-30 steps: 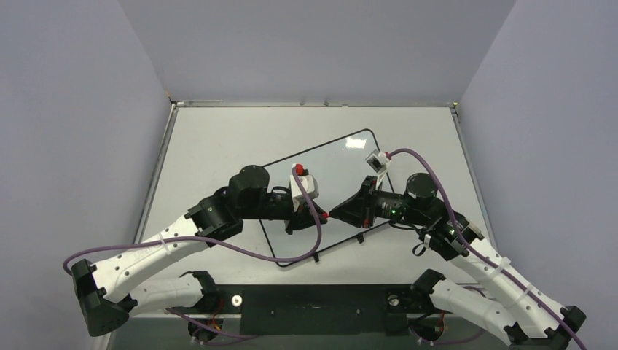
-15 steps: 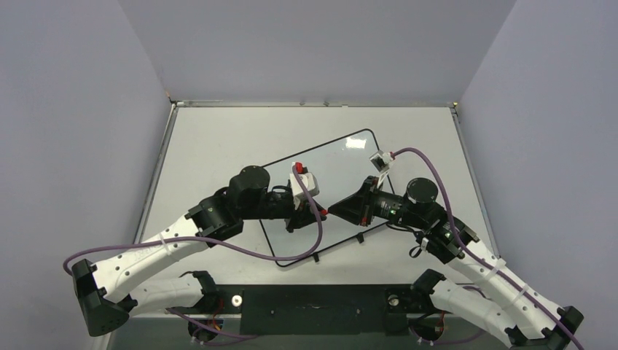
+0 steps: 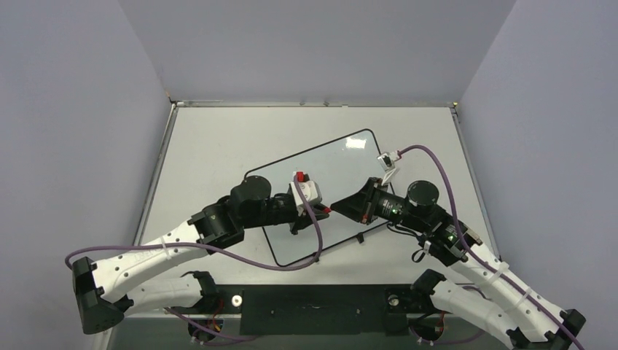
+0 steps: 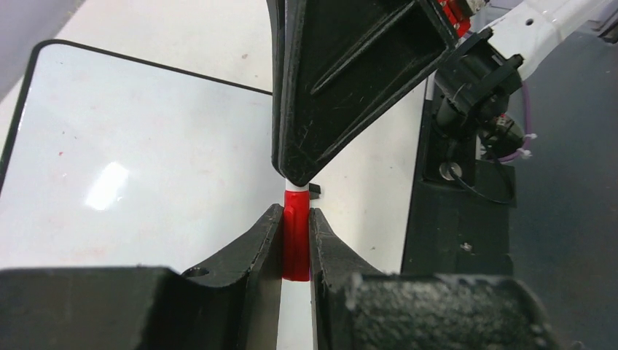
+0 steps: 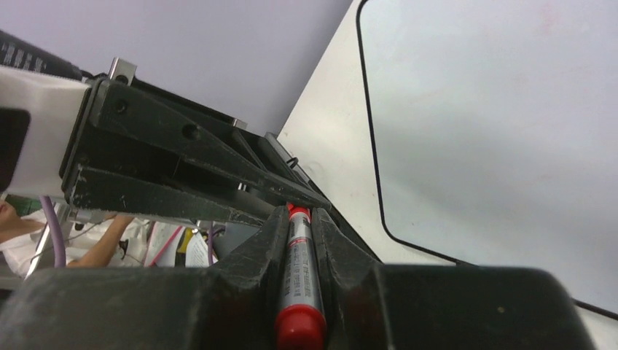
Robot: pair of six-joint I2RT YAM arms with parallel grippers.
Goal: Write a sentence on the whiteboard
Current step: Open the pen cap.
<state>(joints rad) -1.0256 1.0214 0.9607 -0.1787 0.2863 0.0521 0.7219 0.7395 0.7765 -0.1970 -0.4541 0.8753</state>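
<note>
Red cap (image 4: pixel 296 248) clenched in my left tool (image 4: pixel 296 211), marker (image 5: pixel 297 277) clamped in my right tool (image 5: pixel 299 215) — left arm (image 3: pixel 218 219) has barely moved, but uncapping, I judge.

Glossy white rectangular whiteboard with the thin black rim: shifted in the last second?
No. The whiteboard has not shifted: its far corner and near-edge clips sit where they did against the table's metal far edge.

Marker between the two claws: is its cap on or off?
On, it seems: the red cap, held in the left gripper, meets the white barrel with no gap showing.
</note>
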